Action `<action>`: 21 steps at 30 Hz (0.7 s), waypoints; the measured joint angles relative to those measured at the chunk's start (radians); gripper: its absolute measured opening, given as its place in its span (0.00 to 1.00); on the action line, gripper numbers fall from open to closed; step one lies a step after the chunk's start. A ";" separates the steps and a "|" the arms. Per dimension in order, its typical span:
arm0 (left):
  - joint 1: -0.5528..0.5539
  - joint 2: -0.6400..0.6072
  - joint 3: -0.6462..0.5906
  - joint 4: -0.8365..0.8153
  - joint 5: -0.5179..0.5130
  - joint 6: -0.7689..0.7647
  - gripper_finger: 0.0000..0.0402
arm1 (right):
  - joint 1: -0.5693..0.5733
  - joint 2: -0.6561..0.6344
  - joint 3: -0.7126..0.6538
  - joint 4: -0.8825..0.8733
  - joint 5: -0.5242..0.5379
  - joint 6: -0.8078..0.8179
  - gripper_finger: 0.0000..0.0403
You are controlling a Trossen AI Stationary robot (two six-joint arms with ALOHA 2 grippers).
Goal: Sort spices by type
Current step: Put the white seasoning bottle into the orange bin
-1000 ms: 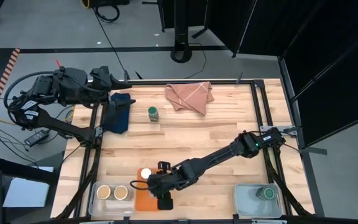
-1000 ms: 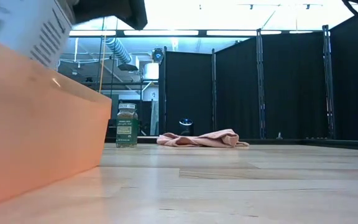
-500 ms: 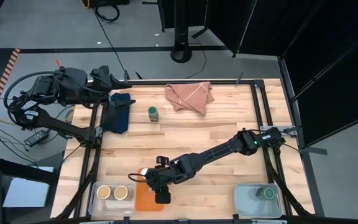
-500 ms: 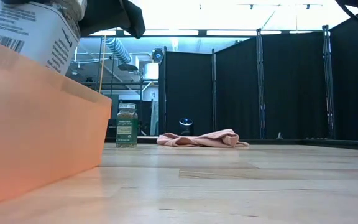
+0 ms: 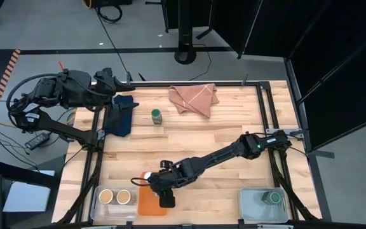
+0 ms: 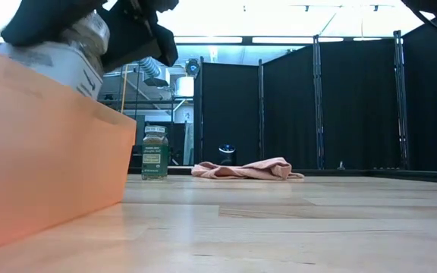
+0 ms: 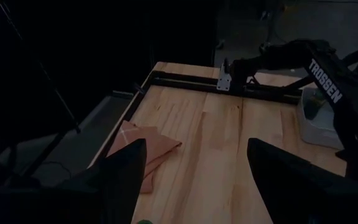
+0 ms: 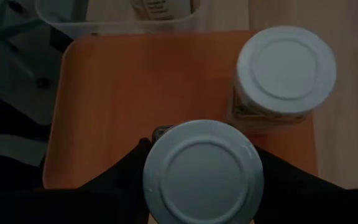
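- The right gripper (image 8: 197,186) has its fingers clenched around a white-lidded spice jar (image 8: 202,169), one finger on each side of the body just under the lid, holding it above the orange tray (image 8: 117,99).
- A second white-lidded jar (image 8: 284,71) already stands in that tray, just beyond the fingertips and apart from the held one.
- The jar looks small, rigid and light; its smooth wall could be slippery, so a grip low on the body, below the lid, seems safest. If it is glass, it would need a gentle set-down.
- Since the earlier frames the right arm has lowered the jar: in the low view it sits less high above the tray wall than half a second ago.
- The left gripper (image 7: 194,180) waits with its fingers spread and nothing between them, at the far left corner over the dark blue cloth (image 5: 121,114).
- A green-lidded jar (image 5: 156,116) stands well apart from both grippers, unchanged, beside the pink cloth (image 5: 194,98).
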 joint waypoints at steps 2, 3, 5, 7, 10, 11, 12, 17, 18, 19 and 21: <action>0.000 0.002 0.000 -0.002 0.000 0.000 0.71 | -0.002 0.000 0.000 -0.002 -0.010 0.000 0.50; 0.000 0.003 0.000 -0.001 0.000 0.000 0.71 | -0.003 0.000 -0.001 -0.001 -0.012 0.000 0.50; 0.000 0.005 0.000 -0.003 -0.001 0.000 0.71 | -0.003 -0.001 -0.014 0.007 -0.009 0.000 0.50; 0.000 0.006 0.000 -0.003 -0.001 0.000 0.71 | -0.003 -0.001 -0.018 -0.009 -0.011 0.000 0.50; 0.000 0.005 0.000 -0.001 -0.010 0.000 0.71 | -0.003 0.000 -0.023 -0.003 -0.013 0.000 0.50; 0.000 0.005 0.000 -0.001 -0.011 0.000 0.71 | -0.003 -0.002 -0.030 0.005 -0.014 0.000 0.50; 0.000 0.005 0.000 0.000 -0.013 0.001 0.71 | -0.004 -0.002 -0.033 0.001 -0.013 0.000 0.50; 0.000 0.005 0.000 0.001 -0.015 0.001 0.71 | -0.007 0.000 -0.038 -0.003 -0.012 0.000 0.50; 0.000 0.005 0.000 0.001 -0.015 0.001 0.71 | -0.009 -0.001 -0.039 -0.001 -0.011 0.000 0.50; 0.000 0.005 0.000 0.001 -0.015 0.001 0.71 | -0.010 -0.001 -0.040 -0.005 -0.012 0.000 0.50; 0.000 0.005 0.000 0.001 -0.015 0.000 0.71 | -0.013 -0.001 -0.042 -0.011 -0.012 -0.004 0.50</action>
